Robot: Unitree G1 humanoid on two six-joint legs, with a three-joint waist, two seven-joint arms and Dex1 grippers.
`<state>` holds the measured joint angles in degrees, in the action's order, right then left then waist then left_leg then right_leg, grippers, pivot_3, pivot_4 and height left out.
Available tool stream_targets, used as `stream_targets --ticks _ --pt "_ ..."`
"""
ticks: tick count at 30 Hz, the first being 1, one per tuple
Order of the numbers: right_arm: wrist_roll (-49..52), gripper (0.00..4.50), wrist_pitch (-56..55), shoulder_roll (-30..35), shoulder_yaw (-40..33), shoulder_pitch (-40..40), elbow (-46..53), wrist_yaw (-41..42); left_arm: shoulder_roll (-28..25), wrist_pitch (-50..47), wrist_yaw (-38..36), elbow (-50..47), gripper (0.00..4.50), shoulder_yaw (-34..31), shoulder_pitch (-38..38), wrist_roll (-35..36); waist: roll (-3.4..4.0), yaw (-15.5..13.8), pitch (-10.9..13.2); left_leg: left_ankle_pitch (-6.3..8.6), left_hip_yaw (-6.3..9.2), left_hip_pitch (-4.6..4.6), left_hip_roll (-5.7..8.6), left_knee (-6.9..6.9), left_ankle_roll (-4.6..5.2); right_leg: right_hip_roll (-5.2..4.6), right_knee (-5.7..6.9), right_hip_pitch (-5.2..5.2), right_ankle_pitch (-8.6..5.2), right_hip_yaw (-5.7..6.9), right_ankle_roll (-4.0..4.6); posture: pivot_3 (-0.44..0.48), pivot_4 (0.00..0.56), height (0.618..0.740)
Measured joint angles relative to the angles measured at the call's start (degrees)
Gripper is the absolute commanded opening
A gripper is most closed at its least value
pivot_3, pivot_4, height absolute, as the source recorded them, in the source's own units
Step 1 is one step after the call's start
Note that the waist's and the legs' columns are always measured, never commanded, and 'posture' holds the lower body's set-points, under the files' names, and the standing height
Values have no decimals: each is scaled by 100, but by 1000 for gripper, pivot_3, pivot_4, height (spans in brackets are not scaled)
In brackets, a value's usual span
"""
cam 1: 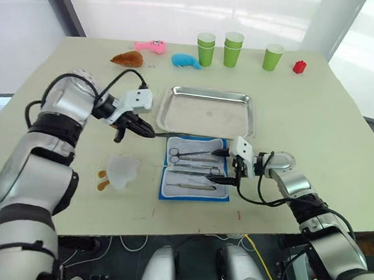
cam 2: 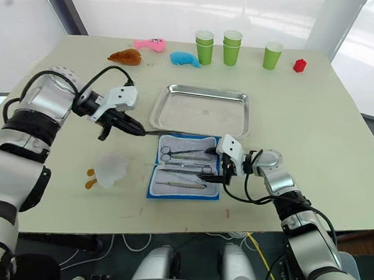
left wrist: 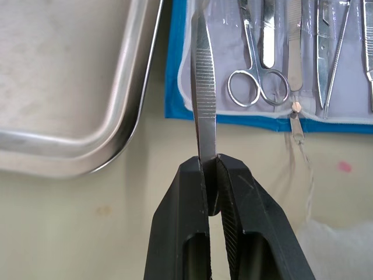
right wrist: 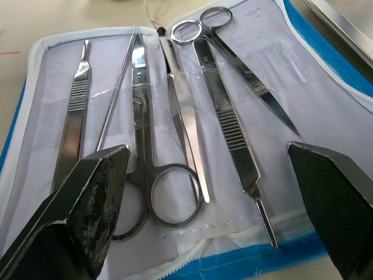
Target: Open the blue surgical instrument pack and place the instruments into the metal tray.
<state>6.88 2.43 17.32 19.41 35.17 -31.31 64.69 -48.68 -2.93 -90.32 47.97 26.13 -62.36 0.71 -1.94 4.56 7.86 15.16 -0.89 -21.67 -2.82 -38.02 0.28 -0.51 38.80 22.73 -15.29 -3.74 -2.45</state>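
Left arm is reaching in from the desk's left side, elbow bent, left pincer clamping a pair of tweezers by one end; the tweezers are sticking out level toward the near left corner of the metal tray, tip over the gap between tray and pack. Right arm is coming in low from the right, forearm near the desk, right pincer spread wide over the right edge of the blue surgical instrument pack. Pack is lying unfolded, lining up, just in front of the tray. Instruments still sitting in it: two ring-handled scissors, flat scalpel-type handles, a thin probe. Tray is looking bare. A white plush toy is lying left of the pack. Along the far edge: pink, brown and blue plush toys, green paper cups, a small red object. Bright windows are running behind the desk.
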Motion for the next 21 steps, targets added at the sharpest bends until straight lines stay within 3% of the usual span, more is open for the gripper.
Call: stream_targets --ticks 7,12,17,21 --pt "0 4500 1 19 -1 -29 1 -15 -405 -325 1 -495 16 248 197 696 -12 -47 -9 0 -4 3 -6 1 0 1 2 0 -16 1 24 0 150 740" --pt "0 4500 2 19 -1 -51 0 -36 -15 -809 212 -523 16 -683 241 1034 -29 -64 -24 0 -5 4 -10 1 0 3 1 -1 -17 4 29 0 150 740" --pt "0 4500 2 9 -1 -55 1 -42 736 -1638 1369 -927 16 -1348 569 1200 -37 -59 -30 0 -4 4 -16 2 0 6 1 -1 -5 2 15 0 150 740" --pt "0 4500 1 9 -1 -55 3 -51 1291 -2401 2919 -1446 16 -1773 804 1091 -40 -63 -39 0 2 10 -17 2 0 6 2 -7 -3 1 16 0 150 740"
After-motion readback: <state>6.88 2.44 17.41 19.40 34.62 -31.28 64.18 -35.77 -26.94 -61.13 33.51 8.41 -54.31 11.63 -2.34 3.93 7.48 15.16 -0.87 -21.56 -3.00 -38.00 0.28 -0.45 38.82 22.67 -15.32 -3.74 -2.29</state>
